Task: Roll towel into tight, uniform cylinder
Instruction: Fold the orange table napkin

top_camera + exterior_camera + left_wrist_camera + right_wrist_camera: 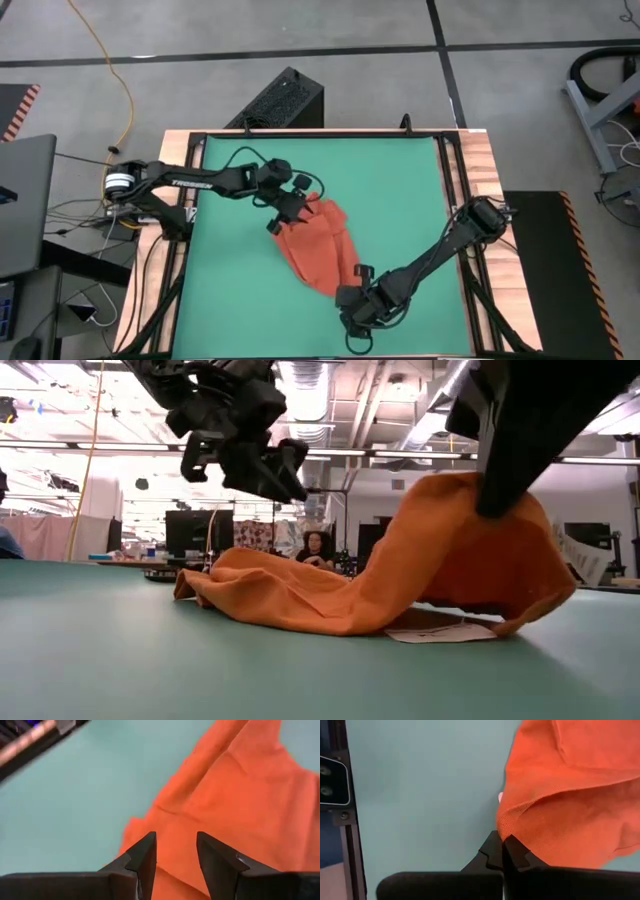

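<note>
The right pincer clamps the towel's near corner, lifting it (left pincer hovers apart over its far end).

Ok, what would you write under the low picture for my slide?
Right gripper, jaws shut, lifts one end of the orange towel off the green mat; left gripper hovers open above it.

Two black jointed arms bear white lettering, trailing black cables, and dark wedge-shaped fingers.
</note>
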Controlling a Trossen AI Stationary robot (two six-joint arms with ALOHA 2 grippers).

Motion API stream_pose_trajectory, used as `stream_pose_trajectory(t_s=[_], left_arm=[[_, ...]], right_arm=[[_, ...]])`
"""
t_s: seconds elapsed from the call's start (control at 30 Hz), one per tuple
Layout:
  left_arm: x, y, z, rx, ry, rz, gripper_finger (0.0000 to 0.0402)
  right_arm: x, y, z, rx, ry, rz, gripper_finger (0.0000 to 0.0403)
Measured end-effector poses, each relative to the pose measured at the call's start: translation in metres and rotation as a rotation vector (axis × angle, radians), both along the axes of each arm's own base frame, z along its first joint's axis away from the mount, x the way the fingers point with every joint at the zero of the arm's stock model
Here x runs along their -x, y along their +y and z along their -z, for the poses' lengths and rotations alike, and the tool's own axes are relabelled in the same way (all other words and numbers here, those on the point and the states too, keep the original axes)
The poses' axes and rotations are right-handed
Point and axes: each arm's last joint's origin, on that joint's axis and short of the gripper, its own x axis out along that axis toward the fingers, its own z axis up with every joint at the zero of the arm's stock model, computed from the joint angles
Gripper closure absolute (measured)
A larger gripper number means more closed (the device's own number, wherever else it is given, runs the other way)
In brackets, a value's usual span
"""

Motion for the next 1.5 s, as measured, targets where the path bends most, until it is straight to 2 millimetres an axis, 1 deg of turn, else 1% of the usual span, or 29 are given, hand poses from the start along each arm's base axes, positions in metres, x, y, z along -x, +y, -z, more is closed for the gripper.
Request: stream_pose_trajectory(t_s=[0.1, 0.17, 0.23, 0.3, 0.43, 0.53, 0.83, 0.93, 1.03, 1.1, 1.17, 1.23, 1.27, 1.37, 1.43, 1.5], left_arm=[[-0.006, 0.002, -0.002, -0.074, 0.050, 0.050, 0.0271], [-0.017, 0.004, -0.006, -0.091, 0.051, 0.071, 0.0271], [-0.025, 0.005, -0.001, -0.081, 0.109, 0.099, 0.0271], [-0.038, 0.007, 0.002, -0.096, 0.115, 0.119, 0.0271], [-0.058, 0.009, 0.008, -0.086, 0.121, 0.158, 0.0271], [-0.069, 0.010, 0.020, -0.087, 0.173, 0.188, 0.0271], [-0.092, 0.014, 0.068, -0.073, 0.379, 0.228, 0.0271], [-0.095, 0.016, 0.074, -0.098, 0.437, 0.242, 0.0271], [-0.100, 0.018, 0.074, -0.137, 0.472, 0.212, 0.0275], [-0.101, 0.018, 0.072, -0.162, 0.490, 0.169, 0.0291], [-0.101, 0.018, 0.069, -0.179, 0.490, 0.160, 0.0322], [-0.100, 0.016, 0.065, -0.195, 0.485, 0.154, 0.0368], [-0.101, 0.015, 0.063, -0.199, 0.476, 0.151, 0.0384], [-0.102, 0.012, 0.057, -0.216, 0.468, 0.114, 0.0397], [-0.099, 0.009, 0.054, -0.263, 0.505, 0.059, 0.0400], [-0.095, 0.006, 0.046, -0.300, 0.535, 0.018, 0.0401]], right_arm=[[-0.001, -0.001, 0.000, -0.006, -0.003, 0.003, 0.0400], [-0.003, -0.002, 0.000, -0.011, -0.007, 0.008, 0.0400], [-0.003, -0.002, 0.000, -0.024, -0.008, 0.010, 0.0400], [-0.004, -0.001, -0.001, -0.037, -0.019, 0.010, 0.0400], [-0.003, 0.001, -0.001, -0.048, -0.022, 0.016, 0.0400], [-0.002, 0.003, -0.001, -0.047, -0.017, 0.019, 0.0400], [0.000, 0.001, 0.000, -0.034, 0.002, 0.023, 0.0399], [-0.001, -0.001, 0.000, -0.030, 0.009, 0.027, 0.0399], [-0.002, -0.003, 0.000, -0.025, 0.012, 0.026, 0.0398], [-0.001, -0.003, 0.000, -0.021, 0.016, 0.026, 0.0398], [-0.001, -0.005, 0.001, -0.017, 0.024, 0.029, 0.0397], [-0.001, -0.005, 0.001, -0.013, 0.028, 0.030, 0.0397], [-0.001, -0.005, 0.001, -0.012, 0.028, 0.029, 0.0397], [-0.001, -0.006, 0.001, -0.009, 0.030, 0.030, 0.0396], [-0.001, -0.006, 0.001, 0.002, 0.029, 0.029, 0.0396], [-0.001, -0.007, 0.001, 0.031, 0.023, 0.024, 0.0396]])
